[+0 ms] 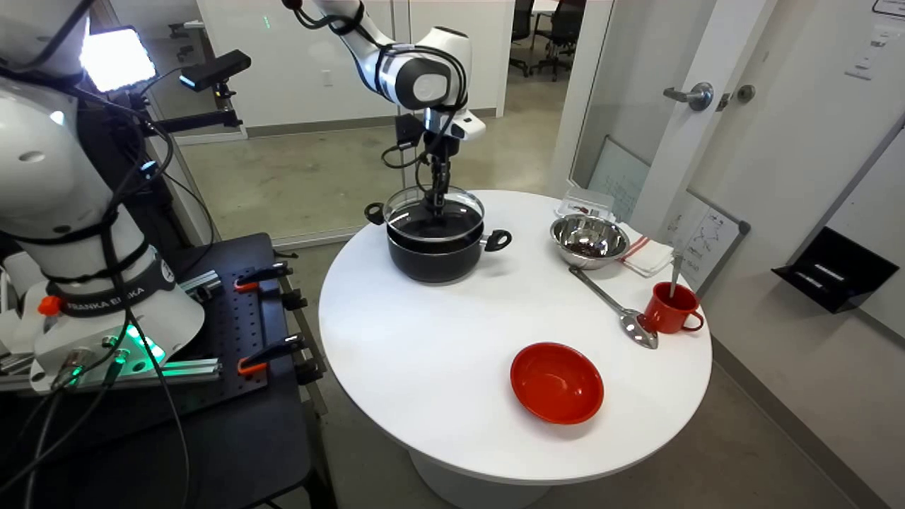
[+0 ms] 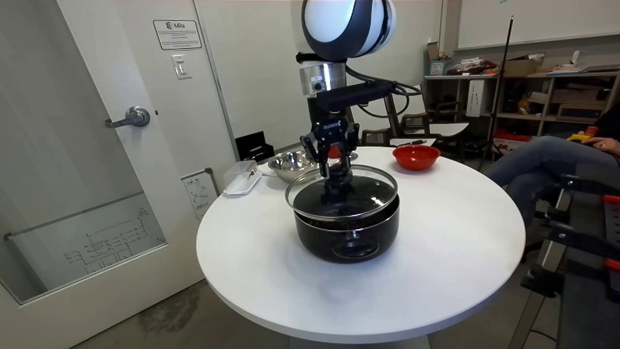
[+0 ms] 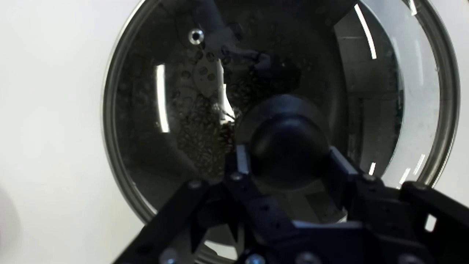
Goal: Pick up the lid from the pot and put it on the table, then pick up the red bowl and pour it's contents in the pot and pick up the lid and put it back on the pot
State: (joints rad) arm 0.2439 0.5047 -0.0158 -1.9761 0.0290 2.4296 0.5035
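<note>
My gripper (image 3: 292,159) is shut on the black knob (image 3: 289,143) of the glass lid (image 3: 139,176), a finger on either side. In both exterior views the lid (image 1: 463,218) hangs just above the black pot (image 1: 433,265), with a narrow gap over the pot's rim. Seen in an exterior view, the lid (image 2: 375,196) reaches past the pot (image 2: 315,240) on one side. Small dark beans show through the glass in the wrist view. On the white table (image 1: 417,353) the red bowl (image 1: 557,384) sits apart from the pot, its inside bare red.
A steel bowl (image 1: 589,240) with some dark contents stands beside a folded towel (image 1: 647,256). Close by are a large metal spoon (image 1: 604,297) and a red mug (image 1: 672,309) with a utensil in it. A clear plastic box (image 2: 242,179) lies near the table's edge.
</note>
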